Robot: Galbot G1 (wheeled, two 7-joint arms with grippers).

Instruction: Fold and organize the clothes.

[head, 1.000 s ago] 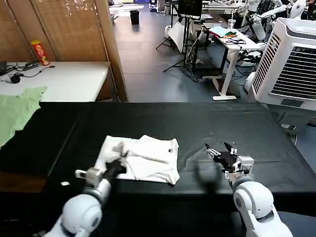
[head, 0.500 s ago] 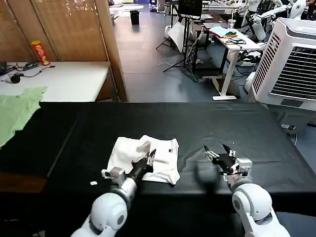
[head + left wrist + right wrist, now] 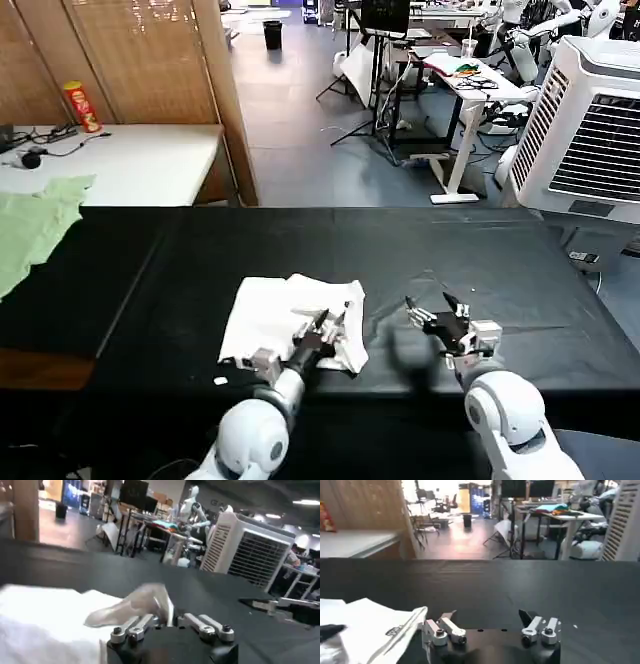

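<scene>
white t-shirt (image 3: 290, 312) part-folded near the front edge of the black table (image 3: 500, 250), left gripper (image 3: 328, 324) on it, right gripper (image 3: 433, 311) just beside it.

shirt lies bunched in layers a little left of the table's middle, plain side up, its neck label facing the right gripper. in the left wrist view a fold of the white cloth (image 3: 135, 605) rises between the left gripper's fingers, which are spread open at the shirt's right part. the right gripper hovers low over bare black cloth just off the shirt's right edge, its fingers spread apart and holding nothing; the right wrist view shows the shirt's edge (image 3: 380, 627) near one fingertip. farther off, a pale green garment (image 3: 30, 225) lies at the table's far left corner, and a red can (image 3: 81, 106) stands on the white side table (image 3: 150, 165).
</scene>
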